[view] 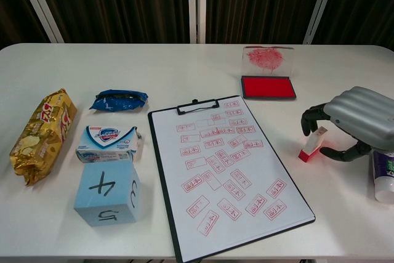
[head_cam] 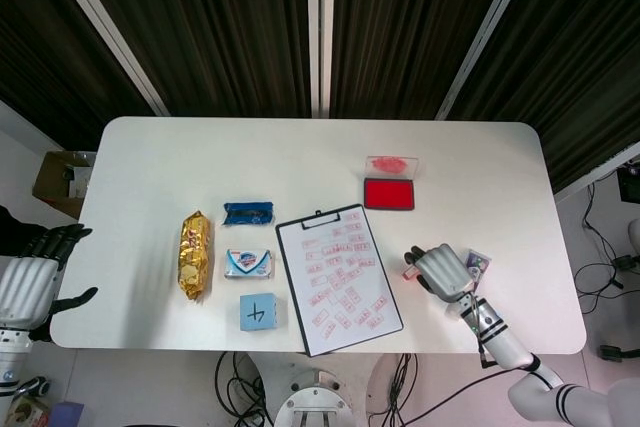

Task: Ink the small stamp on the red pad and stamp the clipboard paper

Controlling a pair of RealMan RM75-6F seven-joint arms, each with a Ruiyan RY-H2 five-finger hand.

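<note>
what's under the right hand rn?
The small stamp lies tilted on the table beneath the right hand, fingers arched over it, contact unclear. A tube lies beside it, its upper end hidden by the hand.

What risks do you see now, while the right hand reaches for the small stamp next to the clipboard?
1. The small stamp stands tilted on the table, and the right hand arches over it with fingers on both sides; an off-centre grasp may tip it over.
2. A tube lies right beside that hand, so the hand may knock it.
3. The clipboard paper is already crowded with prints, so a new one may overlap.
</note>
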